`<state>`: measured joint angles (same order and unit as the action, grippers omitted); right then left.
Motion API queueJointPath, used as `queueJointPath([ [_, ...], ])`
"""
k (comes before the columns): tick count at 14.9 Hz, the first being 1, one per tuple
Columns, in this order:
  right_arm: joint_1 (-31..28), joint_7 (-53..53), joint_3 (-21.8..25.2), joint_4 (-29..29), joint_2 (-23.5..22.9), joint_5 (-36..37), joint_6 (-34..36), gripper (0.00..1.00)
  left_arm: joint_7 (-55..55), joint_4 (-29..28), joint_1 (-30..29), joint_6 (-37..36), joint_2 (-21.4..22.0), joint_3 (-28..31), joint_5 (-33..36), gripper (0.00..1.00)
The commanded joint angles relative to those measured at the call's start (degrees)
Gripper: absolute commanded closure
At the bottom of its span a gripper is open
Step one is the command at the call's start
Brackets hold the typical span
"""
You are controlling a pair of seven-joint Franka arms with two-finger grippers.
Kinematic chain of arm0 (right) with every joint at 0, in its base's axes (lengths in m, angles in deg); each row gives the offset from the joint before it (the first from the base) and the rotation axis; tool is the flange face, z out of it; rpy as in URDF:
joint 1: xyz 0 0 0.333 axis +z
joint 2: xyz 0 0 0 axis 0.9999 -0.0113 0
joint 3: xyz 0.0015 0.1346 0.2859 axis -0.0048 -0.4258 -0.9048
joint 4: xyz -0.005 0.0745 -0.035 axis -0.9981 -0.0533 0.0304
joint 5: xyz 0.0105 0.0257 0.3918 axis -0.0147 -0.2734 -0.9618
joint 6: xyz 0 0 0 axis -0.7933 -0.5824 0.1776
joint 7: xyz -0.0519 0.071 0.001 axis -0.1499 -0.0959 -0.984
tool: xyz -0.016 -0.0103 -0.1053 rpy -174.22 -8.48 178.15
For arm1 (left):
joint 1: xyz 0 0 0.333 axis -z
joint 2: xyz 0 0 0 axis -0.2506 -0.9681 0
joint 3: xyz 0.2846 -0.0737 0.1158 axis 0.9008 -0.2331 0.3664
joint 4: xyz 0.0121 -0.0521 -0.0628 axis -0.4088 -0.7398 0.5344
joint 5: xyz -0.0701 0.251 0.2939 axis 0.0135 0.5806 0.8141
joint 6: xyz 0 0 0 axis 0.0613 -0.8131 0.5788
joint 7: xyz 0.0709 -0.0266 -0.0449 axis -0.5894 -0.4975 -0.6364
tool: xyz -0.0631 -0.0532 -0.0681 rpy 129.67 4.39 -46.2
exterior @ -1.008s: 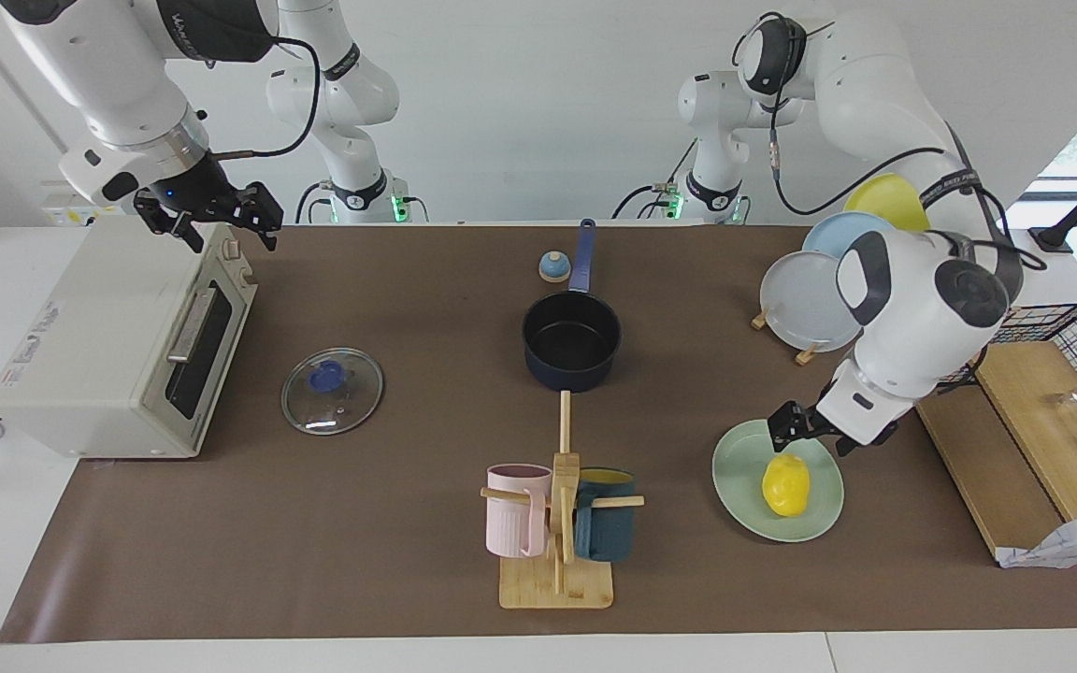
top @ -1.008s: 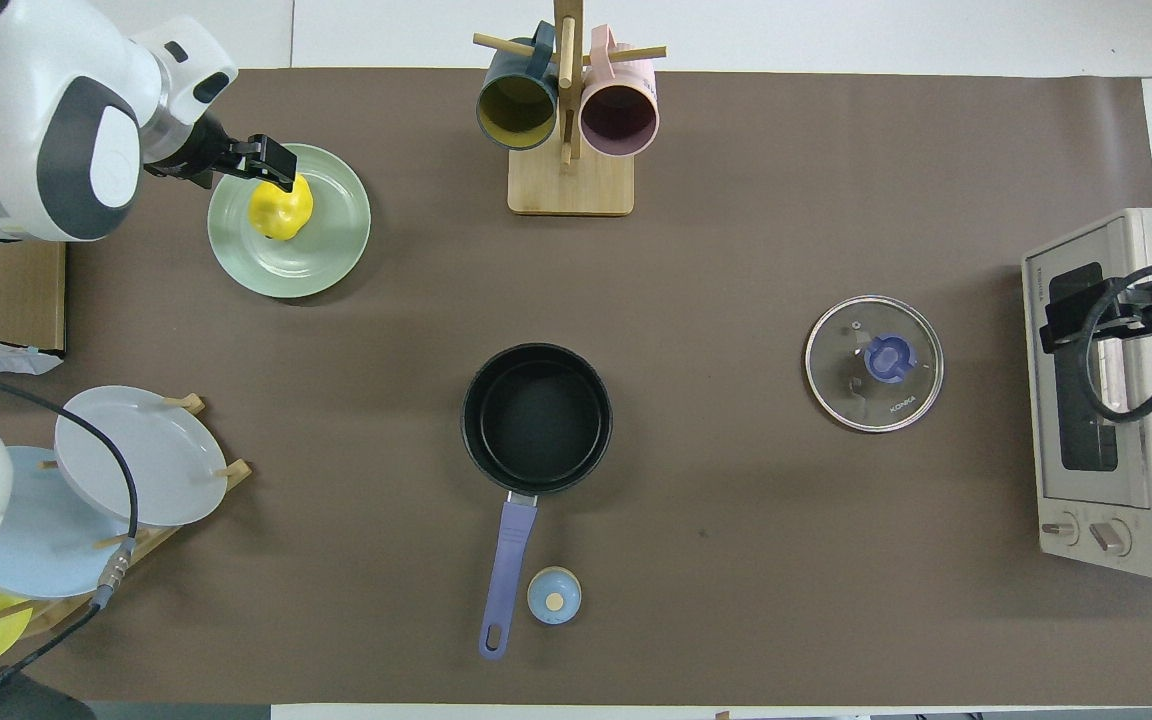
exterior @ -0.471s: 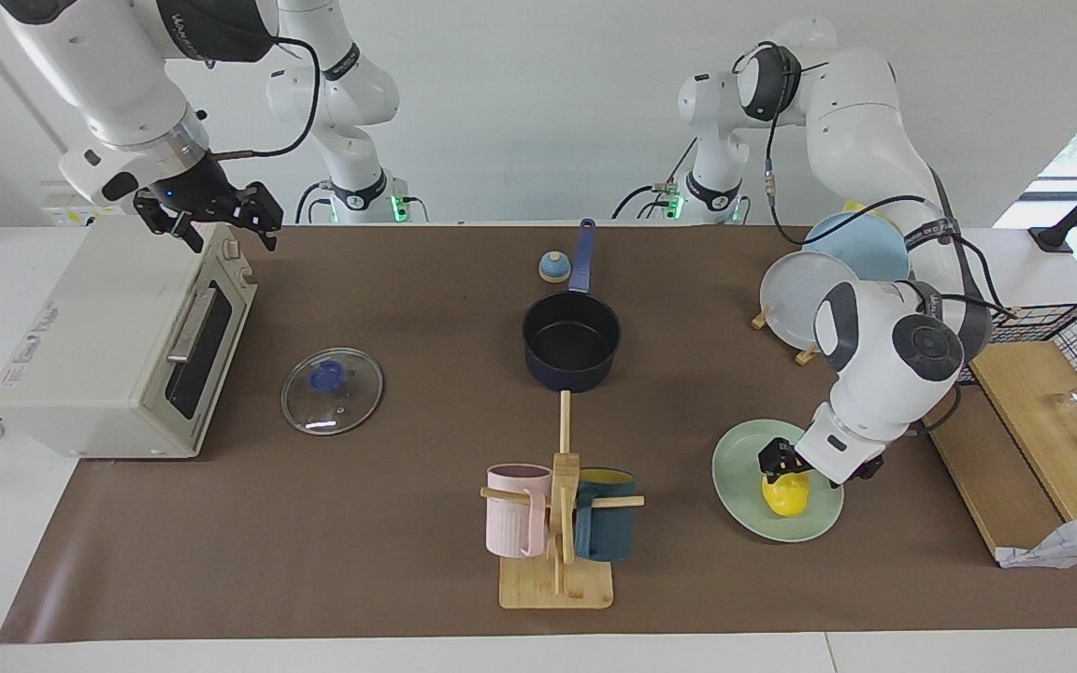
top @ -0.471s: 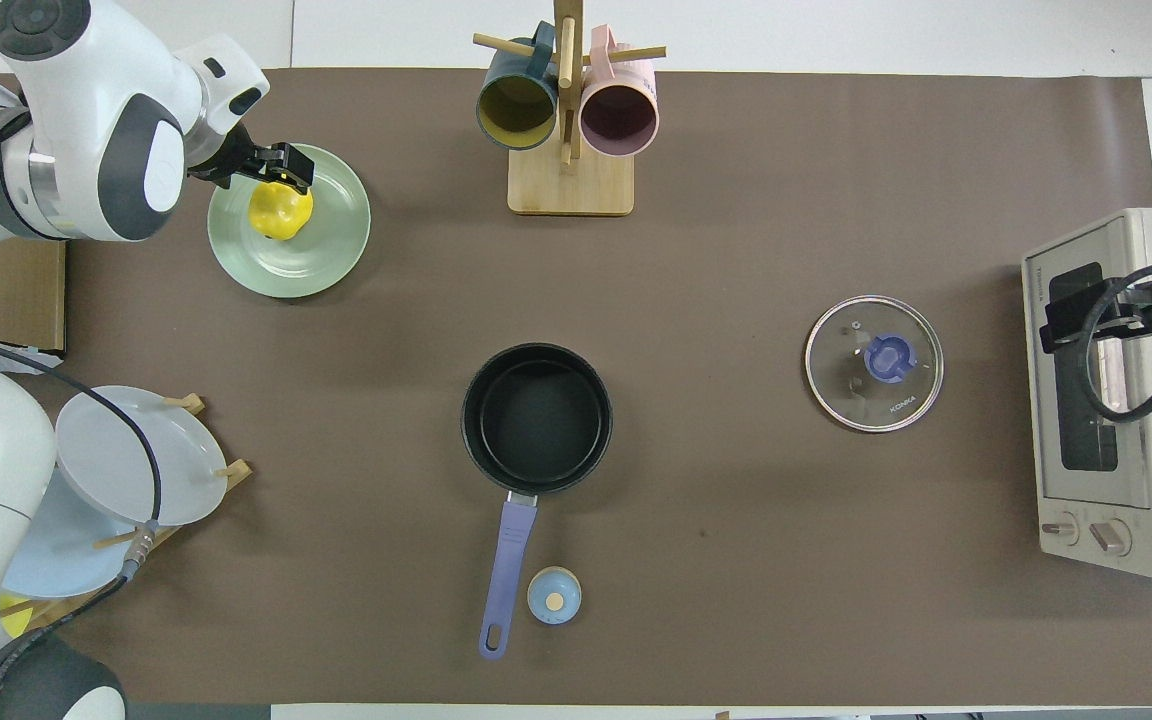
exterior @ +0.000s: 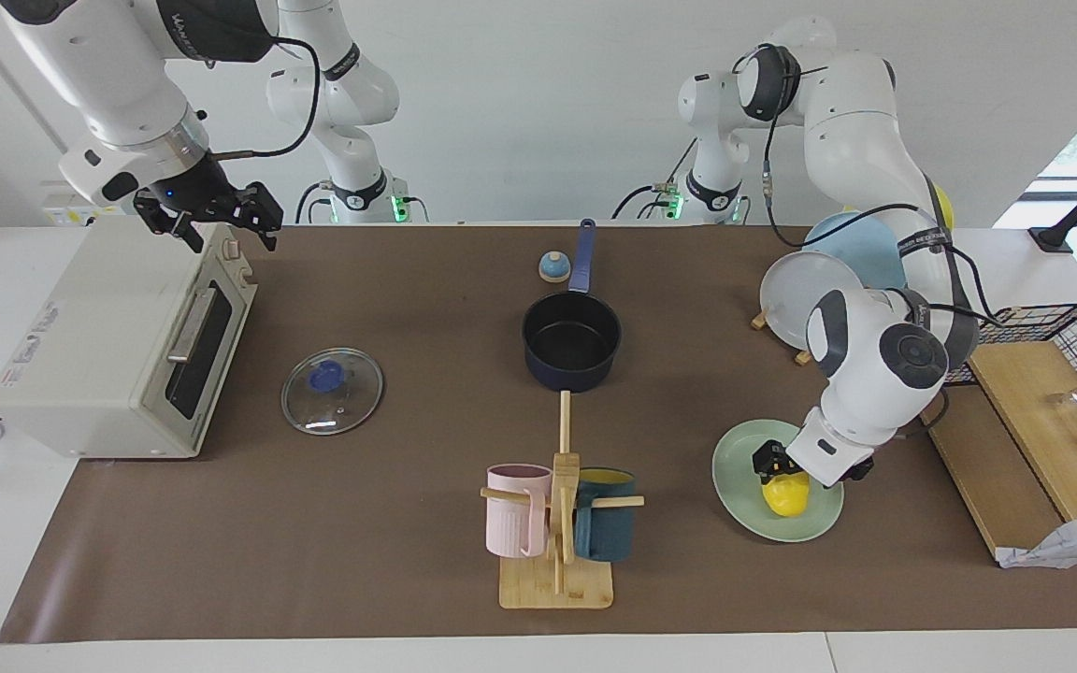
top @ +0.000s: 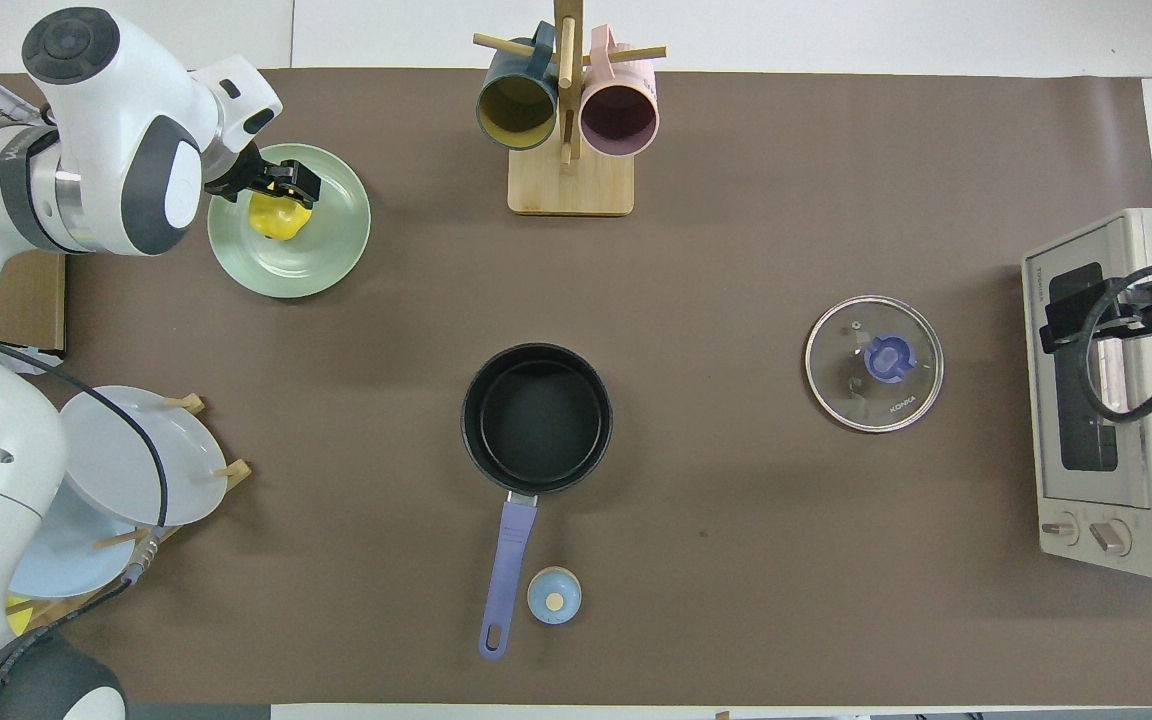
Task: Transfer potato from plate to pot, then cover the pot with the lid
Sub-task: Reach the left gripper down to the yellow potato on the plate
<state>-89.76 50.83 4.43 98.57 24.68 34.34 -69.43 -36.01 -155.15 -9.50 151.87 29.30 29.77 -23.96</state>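
Note:
The yellow potato (exterior: 787, 497) (top: 279, 220) lies on the mint-green plate (exterior: 735, 472) (top: 311, 265) toward the left arm's end of the table. My left gripper (exterior: 782, 467) (top: 281, 187) is low over the potato, open, its fingers down at the lump's top. The navy pot (exterior: 571, 341) (top: 536, 418) stands mid-table, nothing in it, its handle pointing toward the robots. The glass lid (exterior: 332, 391) (top: 874, 363) lies flat on the mat toward the right arm's end. My right gripper (exterior: 207, 220) (top: 1121, 315) waits open above the toaster oven.
A toaster oven (exterior: 118, 336) sits at the right arm's end. A wooden mug rack (exterior: 557, 523) with two mugs stands farther from the robots than the pot. Upright plates in a rack (exterior: 805, 299), a small blue-and-tan knob (exterior: 552, 267) and a wooden board (exterior: 1034, 439) are also here.
My left gripper has come down onto the potato. The right arm, pot and lid have not moved.

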Motion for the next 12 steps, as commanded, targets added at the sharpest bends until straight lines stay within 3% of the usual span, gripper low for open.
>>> queueJointPath([
  [1,-0.7,0.6,-0.4,1.8,1.4,-0.9,-0.8,0.00,-1.2,-3.2,0.6,2.3,2.0,0.6,1.5,0.00],
  [4,-0.7,0.6,-0.4,1.8,1.4,-0.9,-0.8,0.00,-1.3,-3.9,0.7,3.3,2.0,0.6,1.5,0.03],
  [7,-0.7,0.6,-0.4,1.8,1.4,-0.9,-0.8,0.00,-1.4,-6.1,0.7,5.6,2.6,0.6,1.6,0.20],
  [8,-0.7,0.6,-0.4,1.8,1.4,-0.9,-0.8,0.00,-1.3,-6.0,0.6,5.5,2.7,0.6,1.6,0.45],
  [9,-0.7,0.6,-0.4,1.8,1.4,-0.9,-0.8,0.00,-1.2,-5.8,0.4,5.2,2.7,0.6,1.8,0.98],
  [12,-0.7,0.6,-0.4,1.8,1.4,-0.9,-0.8,0.00,-0.1,-3.3,0.3,2.0,2.8,0.5,1.4,1.00],
])
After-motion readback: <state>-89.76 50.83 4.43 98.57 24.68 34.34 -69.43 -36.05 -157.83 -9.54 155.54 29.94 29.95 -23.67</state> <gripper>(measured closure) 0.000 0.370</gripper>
